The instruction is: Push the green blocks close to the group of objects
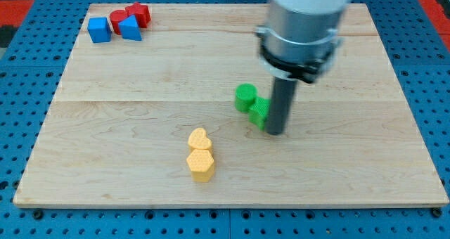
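Camera view. A wooden board (140,77) lies on a blue perforated table (21,126). My tip (275,133) stands a little to the view's right of the board's centre, its end resting on the wood; the tool is a plain rod with no jaws, so it grips nothing. The tip touches, or very nearly touches, the right side of the second green block (259,112), whose shape is partly hidden by the rod and cannot be made out. Just up and to the left, in contact with it, sits the green cylinder (246,97).

The group stands at the board's top left corner: a blue cube (99,29), a blue triangular block (130,28), a red cylinder (118,19) and a second red block (139,13) of unclear shape. The four sit tightly together, the red ones close to the top edge.

Near the bottom edge, left of centre, a yellow heart-shaped block (199,138) touches a yellow hexagonal block (201,164) below it.

Bare wood runs between the green pair and the group, well apart from each other. The yellow pair lies below that stretch. The board's right half, beyond the tip, holds no blocks up to the right edge.
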